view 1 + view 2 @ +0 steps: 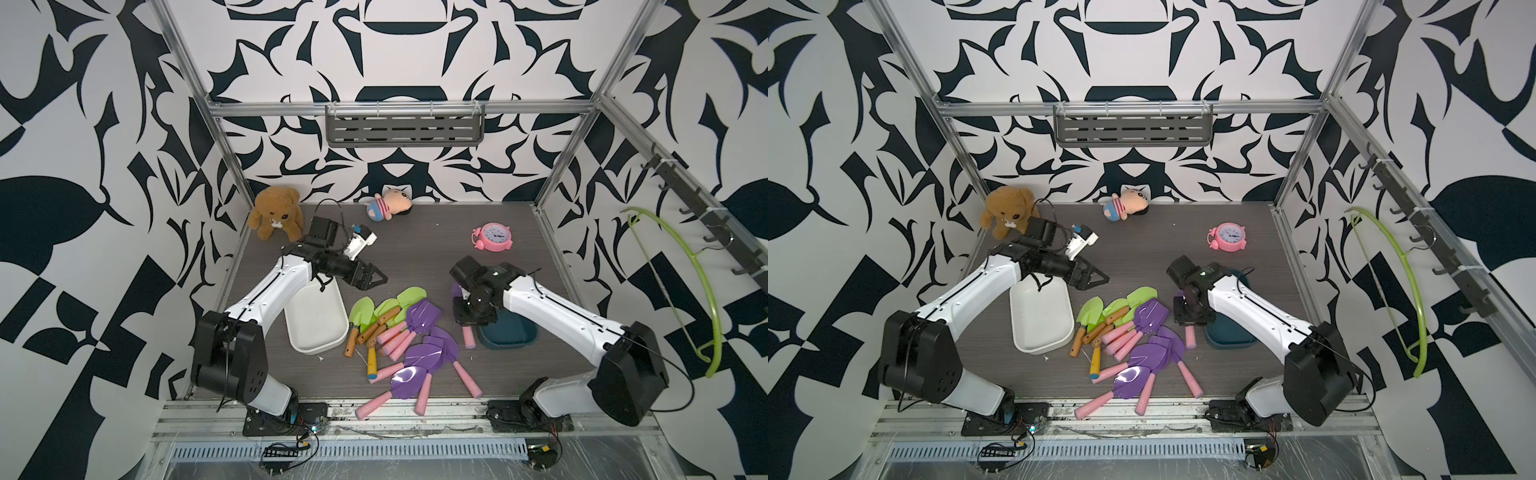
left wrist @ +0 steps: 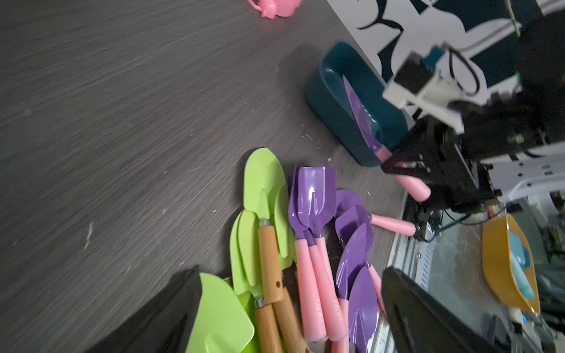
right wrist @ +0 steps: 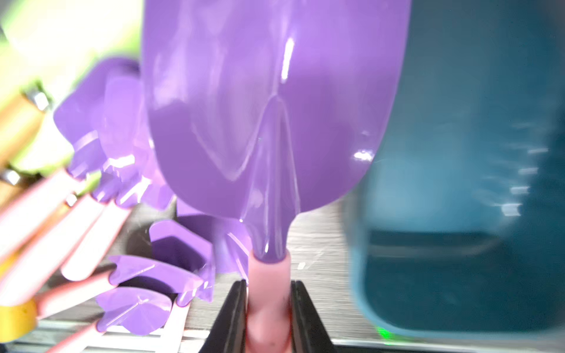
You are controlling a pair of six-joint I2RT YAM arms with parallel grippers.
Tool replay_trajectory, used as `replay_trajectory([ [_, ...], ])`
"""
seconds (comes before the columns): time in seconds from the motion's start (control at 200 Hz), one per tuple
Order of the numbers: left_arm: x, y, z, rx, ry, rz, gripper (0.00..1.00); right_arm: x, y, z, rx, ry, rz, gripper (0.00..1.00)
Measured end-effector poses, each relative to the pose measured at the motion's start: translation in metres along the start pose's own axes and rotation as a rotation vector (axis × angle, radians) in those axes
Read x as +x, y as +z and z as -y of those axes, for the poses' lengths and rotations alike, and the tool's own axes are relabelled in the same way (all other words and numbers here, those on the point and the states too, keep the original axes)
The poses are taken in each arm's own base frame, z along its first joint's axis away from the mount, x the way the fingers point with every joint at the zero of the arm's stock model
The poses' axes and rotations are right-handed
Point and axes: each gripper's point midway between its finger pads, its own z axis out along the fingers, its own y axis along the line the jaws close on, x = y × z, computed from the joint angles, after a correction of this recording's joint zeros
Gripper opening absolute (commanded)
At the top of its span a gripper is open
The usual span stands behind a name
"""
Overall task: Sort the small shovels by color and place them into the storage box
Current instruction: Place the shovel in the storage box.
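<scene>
Heaped near-middle on the counter: purple shovels, green shovels just beyond. Rightward, clamped by its pink handle in the right jaws: one purple shovel, just left of the teal box. Farther, past the white box: left jaws spread wide, empty.

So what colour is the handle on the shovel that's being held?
Pink. That shovel has its handle clearest in the right wrist view.

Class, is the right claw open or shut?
Shut on a purple shovel: in the right wrist view the right claw has both jaws pressed against its pink handle.
</scene>
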Motion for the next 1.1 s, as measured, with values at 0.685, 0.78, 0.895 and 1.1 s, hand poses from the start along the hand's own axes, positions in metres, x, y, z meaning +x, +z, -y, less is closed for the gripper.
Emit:
replay_trajectory([
  [0.685,0.016,0.018,-0.009,0.002,-0.036,-0.085,0.99,-0.025,0.040,0.076,0.136,-0.041,-0.203,0.19],
  [0.78,0.016,0.018,-0.009,0.002,-0.039,-0.085,0.99,-0.024,0.048,0.072,0.107,-0.055,-0.210,0.19],
  [0.895,0.020,0.019,-0.010,0.002,-0.049,-0.090,0.99,-0.026,0.055,0.068,0.087,-0.069,-0.208,0.19],
  [1.1,0.024,0.022,-0.013,0.004,-0.068,-0.101,0.99,-0.031,0.070,0.065,0.068,-0.087,-0.204,0.21],
])
